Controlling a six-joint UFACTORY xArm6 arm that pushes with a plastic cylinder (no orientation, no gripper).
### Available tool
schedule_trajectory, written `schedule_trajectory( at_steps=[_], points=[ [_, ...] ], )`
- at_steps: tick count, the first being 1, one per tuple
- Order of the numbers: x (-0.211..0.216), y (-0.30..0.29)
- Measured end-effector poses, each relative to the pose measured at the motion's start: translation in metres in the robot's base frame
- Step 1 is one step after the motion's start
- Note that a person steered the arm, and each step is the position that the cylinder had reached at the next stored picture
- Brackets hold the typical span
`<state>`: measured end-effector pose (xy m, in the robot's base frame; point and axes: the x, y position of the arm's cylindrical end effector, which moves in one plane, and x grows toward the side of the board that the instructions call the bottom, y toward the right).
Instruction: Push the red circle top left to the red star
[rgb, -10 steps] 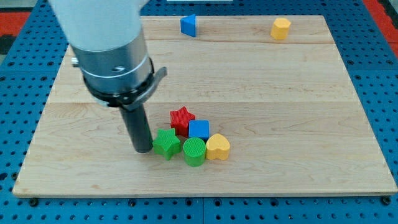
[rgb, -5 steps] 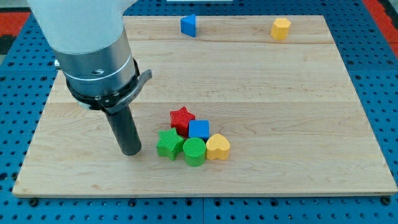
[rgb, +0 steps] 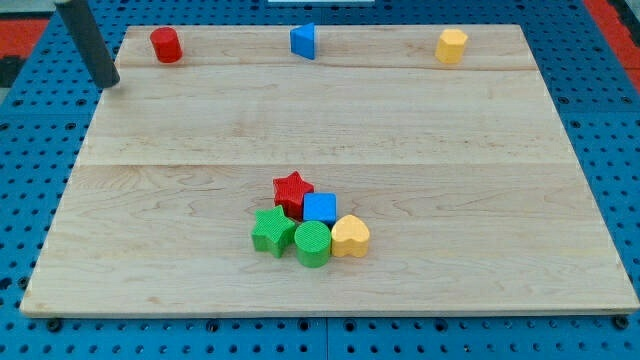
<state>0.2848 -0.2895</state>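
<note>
My tip (rgb: 107, 82) stood off the counter's (rgb: 480, 150) top-left edge, just left of the red circle (rgb: 166, 45); this tool was a bare rod, grasping nothing. Well apart, near the bottom middle, 5 blocks clustered: green star (rgb: 270, 231), red star (rgb: 292, 192), green circle (rgb: 312, 243), blue cube (rgb: 320, 209), yellow heart (rgb: 350, 236).

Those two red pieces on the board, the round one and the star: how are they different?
The red circle is a smooth, round cylinder; the red star has pointed arms. The circle stands alone near the view's top left corner, while the star sits mid-board, touching the blue cube in a cluster. My tip is left of the circle, far from the star. Both are red.
</note>
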Motion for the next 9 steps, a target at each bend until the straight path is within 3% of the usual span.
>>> schedule_trajectory(
  at_steps=[1, 2, 4, 6, 7, 8, 9],
  points=[
    [-0.051, -0.015],
    [-0.063, 0.037],
    [-0.029, 0.092],
    [-0.065, 0.100],
    [-0.059, 0.146],
    [-0.022, 0.167],
    [-0.023, 0.160]
  ],
)
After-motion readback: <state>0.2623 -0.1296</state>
